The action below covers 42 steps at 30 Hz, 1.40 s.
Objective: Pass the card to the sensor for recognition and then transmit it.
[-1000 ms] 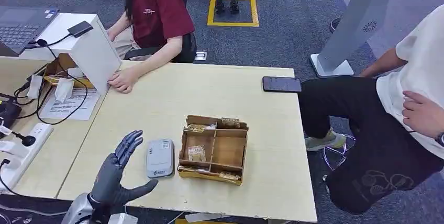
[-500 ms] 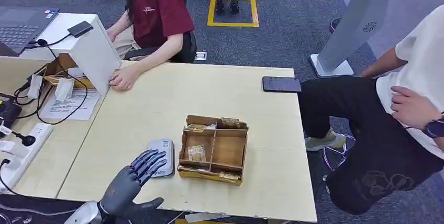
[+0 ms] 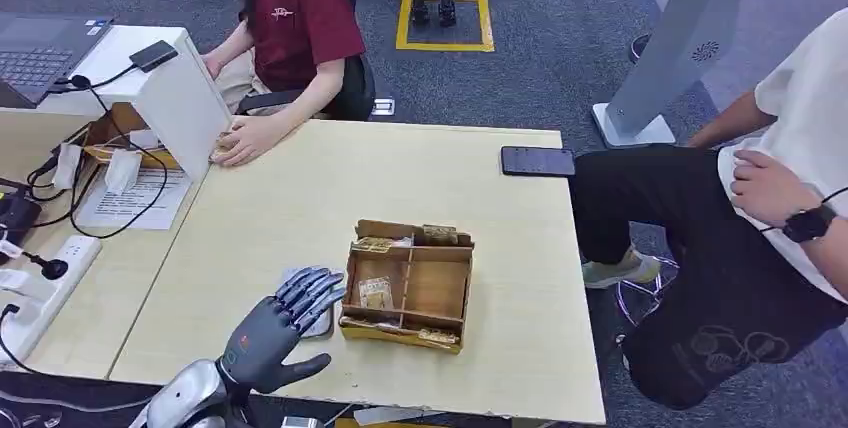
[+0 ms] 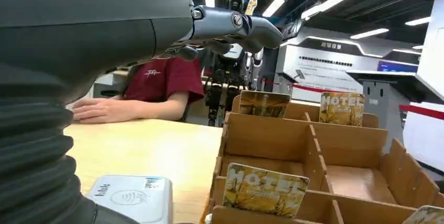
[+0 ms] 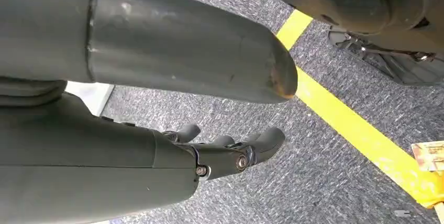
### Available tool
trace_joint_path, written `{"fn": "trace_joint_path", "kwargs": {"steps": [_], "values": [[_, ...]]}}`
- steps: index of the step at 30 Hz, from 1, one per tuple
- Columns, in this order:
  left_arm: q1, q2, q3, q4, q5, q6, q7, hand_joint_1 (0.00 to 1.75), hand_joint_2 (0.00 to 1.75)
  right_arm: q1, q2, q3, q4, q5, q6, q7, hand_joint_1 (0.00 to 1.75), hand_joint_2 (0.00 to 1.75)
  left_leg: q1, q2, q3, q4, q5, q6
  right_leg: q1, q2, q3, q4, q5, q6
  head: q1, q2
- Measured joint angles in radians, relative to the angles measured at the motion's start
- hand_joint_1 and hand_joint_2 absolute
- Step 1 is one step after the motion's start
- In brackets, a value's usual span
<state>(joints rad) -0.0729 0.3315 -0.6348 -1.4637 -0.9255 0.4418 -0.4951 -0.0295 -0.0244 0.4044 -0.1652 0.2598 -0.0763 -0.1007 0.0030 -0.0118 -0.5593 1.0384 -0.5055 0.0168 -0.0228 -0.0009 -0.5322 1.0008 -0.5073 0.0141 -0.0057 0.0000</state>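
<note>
My left hand (image 3: 283,320) hovers with fingers spread over the grey card sensor (image 3: 322,326), fingertips reaching the left wall of the wooden card box (image 3: 436,286). It holds nothing. A yellow hotel card (image 3: 374,291) stands in the box's left compartment, with more cards along the back and front rows. In the left wrist view my fingers (image 4: 235,25) stretch above the box (image 4: 293,140), the nearest hotel card (image 4: 264,195) and the sensor (image 4: 131,199). My right hand (image 5: 230,150) hangs over grey carpet, holding nothing.
A person in a red shirt (image 3: 300,8) sits at the far side, one hand by a white stand (image 3: 170,88). A second person (image 3: 790,188) sits at the right. A black phone (image 3: 538,161) lies on the table (image 3: 400,178). Cables and a power strip (image 3: 40,278) are at the left.
My left hand has moved right, from beside the sensor to over it, reaching the box's edge. The seated person on the right moved a hand slightly.
</note>
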Motion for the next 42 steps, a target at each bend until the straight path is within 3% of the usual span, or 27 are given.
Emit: {"fn": "trace_joint_path", "kwargs": {"steps": [24,42], "values": [[-0.047,-0.051,-0.084,0.068,0.021,0.010,-0.002,0.00,1.75,-0.001,0.002,0.002,-0.002,0.010,0.003,0.008,0.00,0.00,0.000,0.000,0.000,0.000,0.000,0.000,0.000,0.000,0.000,0.000,0.000,0.000,0.000,0.000],[-0.098,-0.082,-0.113,0.149,0.014,0.047,0.058,0.00,1.75,-0.004,0.008,0.004,-0.003,0.023,0.013,0.011,0.00,0.00,0.000,0.000,0.000,0.000,0.000,0.000,0.000,0.000,0.000,0.000,0.000,0.000,0.000,0.000]]}}
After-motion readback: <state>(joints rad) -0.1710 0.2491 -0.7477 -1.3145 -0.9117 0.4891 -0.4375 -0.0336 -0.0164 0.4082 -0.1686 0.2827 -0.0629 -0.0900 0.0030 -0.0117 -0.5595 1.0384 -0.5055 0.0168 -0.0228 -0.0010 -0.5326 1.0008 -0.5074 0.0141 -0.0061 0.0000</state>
